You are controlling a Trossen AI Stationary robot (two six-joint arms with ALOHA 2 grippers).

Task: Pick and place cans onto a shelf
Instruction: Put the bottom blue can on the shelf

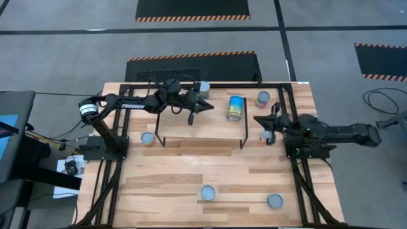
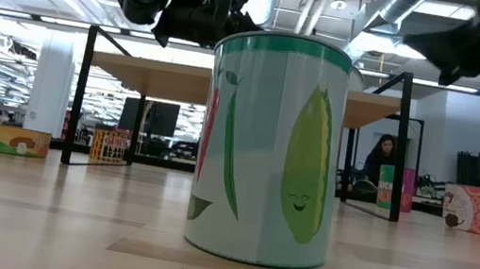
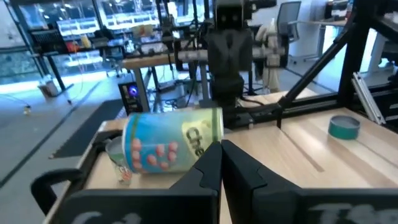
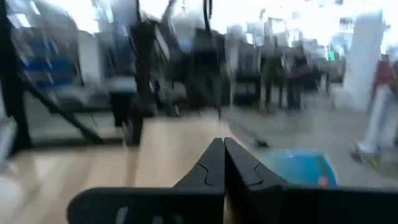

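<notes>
While only the left arm reaches over the shelf [image 1: 219, 124], the left gripper [image 1: 205, 107] hovers with its fingers pressed together and holding nothing, and the right gripper [image 1: 261, 120], likewise closed and empty, hangs at the opposite end of the board. Just ahead of the left gripper's tips lies the tipped can [image 1: 236, 107], a blue-labelled tin resting on its side on the shelf top; in the left wrist view the same can [image 3: 171, 146] fills the space directly beyond the fingertips. Its long axis runs across the left gripper's line of approach, one round end toward the shelf's back edge, the other toward its front. An upright can [image 1: 203, 87] stands beside the left gripper, and a second upright can [image 1: 263, 99] stands just behind the right gripper. Other cans wait on the tabletop [image 1: 191, 178], well apart from both grippers: one near the left arm's base [image 1: 147, 138], two toward the front [image 1: 208, 192], the latter being the corn-labelled can [image 2: 271, 149] in the low view. Judged step: righting or re-gripping the fallen tin. Done well, the fingers would spread first, then close across the curved wall, not the ends, as a cylinder on its side may roll off the board
</notes>
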